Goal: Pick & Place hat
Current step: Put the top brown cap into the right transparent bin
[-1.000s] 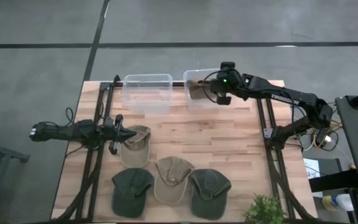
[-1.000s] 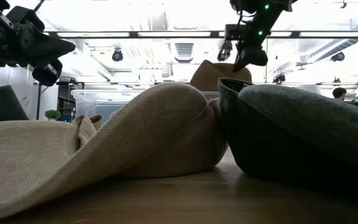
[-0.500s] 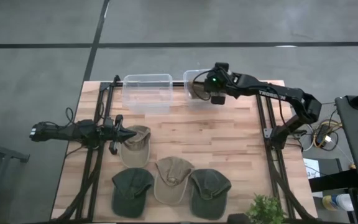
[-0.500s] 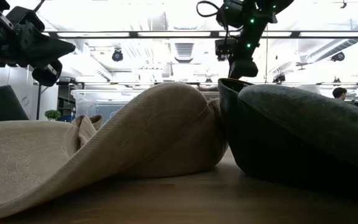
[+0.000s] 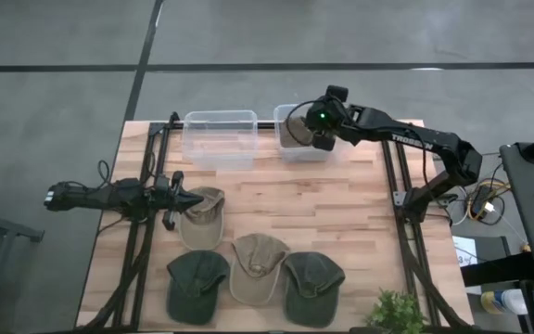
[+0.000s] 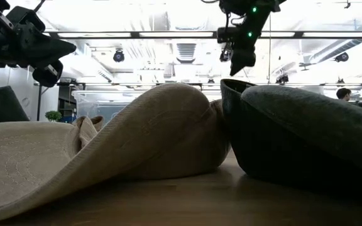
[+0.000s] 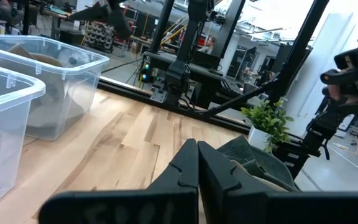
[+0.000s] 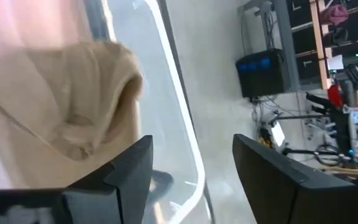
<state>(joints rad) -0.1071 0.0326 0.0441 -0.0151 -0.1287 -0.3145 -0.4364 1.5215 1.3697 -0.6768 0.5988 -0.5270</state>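
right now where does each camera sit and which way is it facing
high view: above the table, looking straight down; both arms show, right gripper over the right clear bin, left gripper by a tan hat.
low view: at tabletop height, looking level past a tan hat; both arms overhead.
left wrist view: looks past its shut fingers across the table.
right wrist view: looks past open fingers onto the hat in the bin.
Shared: high and left wrist views both show the bins.
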